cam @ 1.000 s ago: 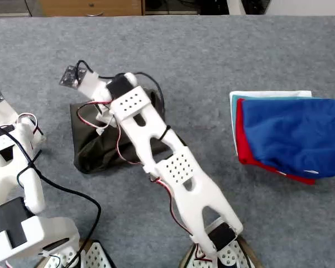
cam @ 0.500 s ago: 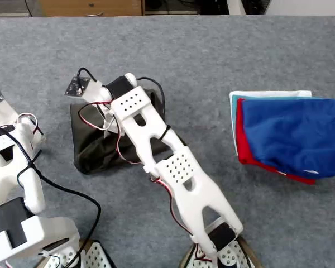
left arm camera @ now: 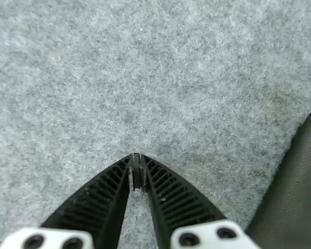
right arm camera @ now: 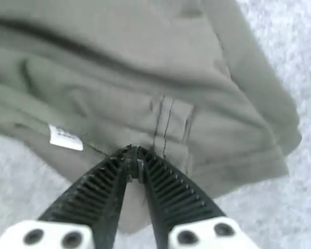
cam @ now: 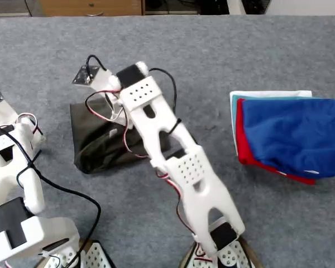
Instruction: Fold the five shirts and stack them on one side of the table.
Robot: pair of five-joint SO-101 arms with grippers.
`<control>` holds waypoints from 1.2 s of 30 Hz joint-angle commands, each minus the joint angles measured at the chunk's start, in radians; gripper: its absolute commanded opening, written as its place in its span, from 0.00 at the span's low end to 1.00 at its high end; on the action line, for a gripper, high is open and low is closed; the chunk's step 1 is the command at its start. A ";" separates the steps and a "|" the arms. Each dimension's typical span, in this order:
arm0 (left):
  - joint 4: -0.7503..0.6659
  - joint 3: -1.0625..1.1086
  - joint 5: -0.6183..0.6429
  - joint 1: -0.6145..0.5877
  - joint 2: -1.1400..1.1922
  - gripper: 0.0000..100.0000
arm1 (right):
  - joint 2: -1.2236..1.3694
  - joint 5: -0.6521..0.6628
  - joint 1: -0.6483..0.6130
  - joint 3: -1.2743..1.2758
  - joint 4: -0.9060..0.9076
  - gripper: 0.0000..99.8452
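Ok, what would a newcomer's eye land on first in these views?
The white right arm stretches diagonally across the middle of the table, its gripper shut over a crumpled dark shirt. At the high view's right side, a folded stack stands out, blue on top, red beneath.

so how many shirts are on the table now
5. One dark olive shirt lies crumpled left of centre. Four are stacked at the table's right: blue shirt on top, red shirt under it, then teal edge and white edge. More could be hidden.
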 commanded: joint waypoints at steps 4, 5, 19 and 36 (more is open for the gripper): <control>-0.014 -0.021 0.000 0.005 -0.005 0.02 | -0.180 0.014 0.035 0.317 0.018 0.00; -0.014 -0.021 0.000 0.005 -0.005 0.02 | -0.199 0.014 0.047 0.355 0.018 0.00; -0.040 -0.020 -0.002 -0.009 -0.005 0.02 | -0.668 0.075 0.137 0.783 -0.092 0.00; -0.040 -0.020 -0.002 -0.008 -0.004 0.02 | 0.216 -0.049 -0.062 -0.381 -0.083 0.00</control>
